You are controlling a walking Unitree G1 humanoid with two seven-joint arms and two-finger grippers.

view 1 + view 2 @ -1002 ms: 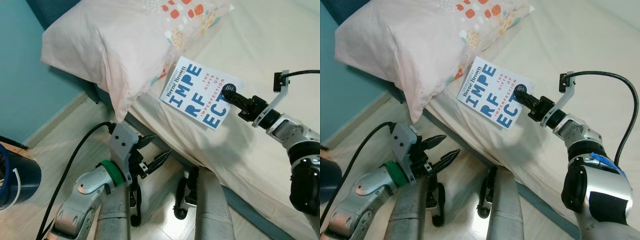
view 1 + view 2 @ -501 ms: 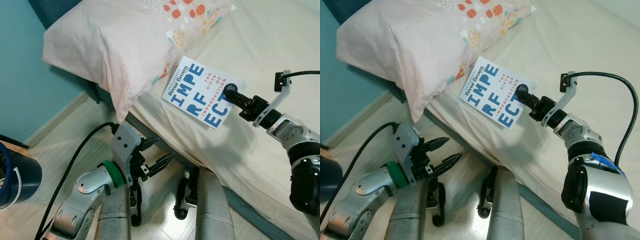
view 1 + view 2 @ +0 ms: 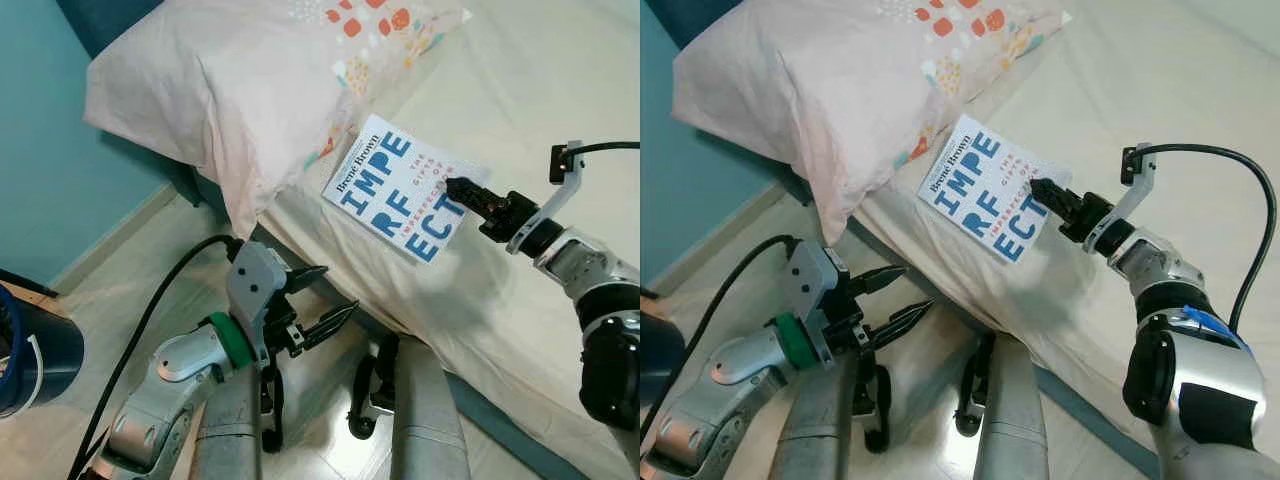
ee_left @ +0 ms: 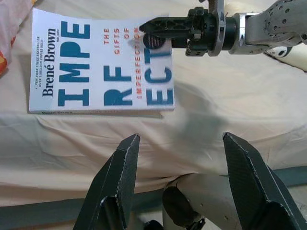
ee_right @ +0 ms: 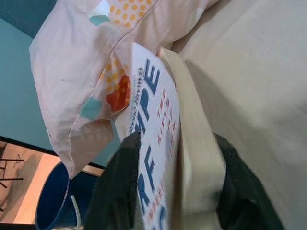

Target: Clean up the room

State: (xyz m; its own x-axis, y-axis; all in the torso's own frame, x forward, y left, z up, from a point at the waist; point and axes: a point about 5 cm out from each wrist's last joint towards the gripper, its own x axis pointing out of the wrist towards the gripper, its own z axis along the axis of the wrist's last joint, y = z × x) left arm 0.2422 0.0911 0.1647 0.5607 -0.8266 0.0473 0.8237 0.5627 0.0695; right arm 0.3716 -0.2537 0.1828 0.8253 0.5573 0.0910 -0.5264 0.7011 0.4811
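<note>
A white book (image 3: 385, 190) with big blue letters lies on the cream bed (image 3: 530, 80), just beside the pillow (image 3: 230, 90). My right gripper (image 3: 455, 185) reaches in from the right and is shut on the book's right edge, which tilts up a little. In the right wrist view the cover (image 5: 153, 143) and page block sit between the two fingers (image 5: 120, 191). My left gripper (image 3: 337, 290) hangs open below the mattress edge, over the floor, pointing at the book (image 4: 100, 67) from a short way off.
A pink pillow with coloured dots overhangs the bed's near corner. A dark blue bin (image 3: 30, 350) stands on the floor at the far left by the teal wall (image 3: 50, 150). My own legs (image 3: 420, 410) stand against the bed frame.
My right gripper has slid further over the book's edge, covering its black sticker, and that edge has lifted. The left gripper has risen slightly toward the bed.
</note>
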